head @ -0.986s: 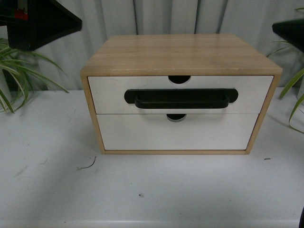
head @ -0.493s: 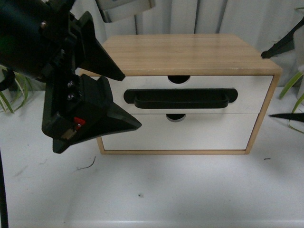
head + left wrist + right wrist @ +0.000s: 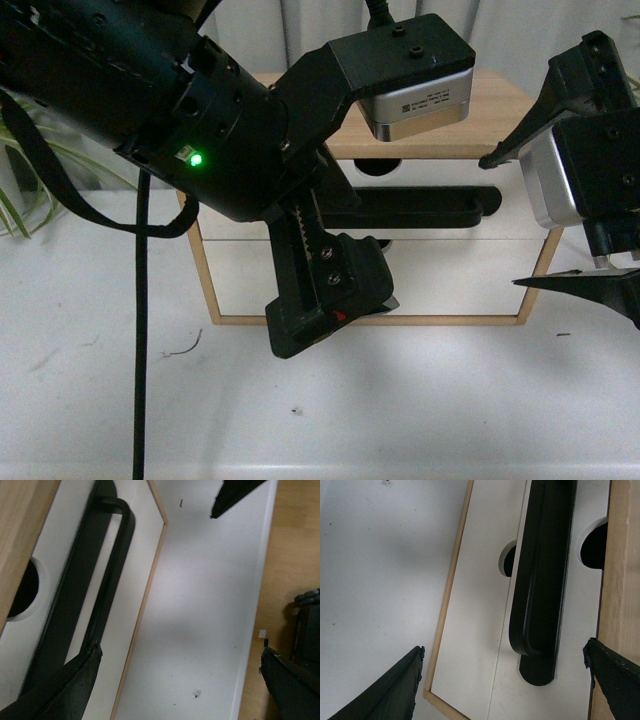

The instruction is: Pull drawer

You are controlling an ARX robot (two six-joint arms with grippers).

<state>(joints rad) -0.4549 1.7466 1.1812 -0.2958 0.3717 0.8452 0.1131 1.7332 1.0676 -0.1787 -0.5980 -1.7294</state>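
Note:
The drawer point(image 3: 515, 222) is the upper one in a small wooden cabinet point(image 3: 500, 110). Its white front lies flush with the frame, and its long black handle point(image 3: 440, 205) is partly covered by my left arm. My left gripper point(image 3: 375, 255) hangs open before the cabinet's left half. In the left wrist view the handle point(image 3: 100, 580) runs past one finger point(image 3: 75, 680), not between the two; the gripper point(image 3: 181, 652) holds nothing. My right gripper point(image 3: 500, 222) is open at the handle's right end. Its wrist view shows the handle point(image 3: 545, 570) ahead of the gripper point(image 3: 504, 647), untouched.
Below lies a plain white drawer point(image 3: 475, 605) with its own notch point(image 3: 509, 560). The cabinet stands on a white table point(image 3: 400, 400). A plant point(image 3: 15, 200) is at the far left, and my left arm's cable point(image 3: 140, 350) hangs down over the table.
Both arms have swung in from the sides. The left arm now covers the cabinet's left half, and the right gripper has come in to the handle's right end. The drawer has not moved.

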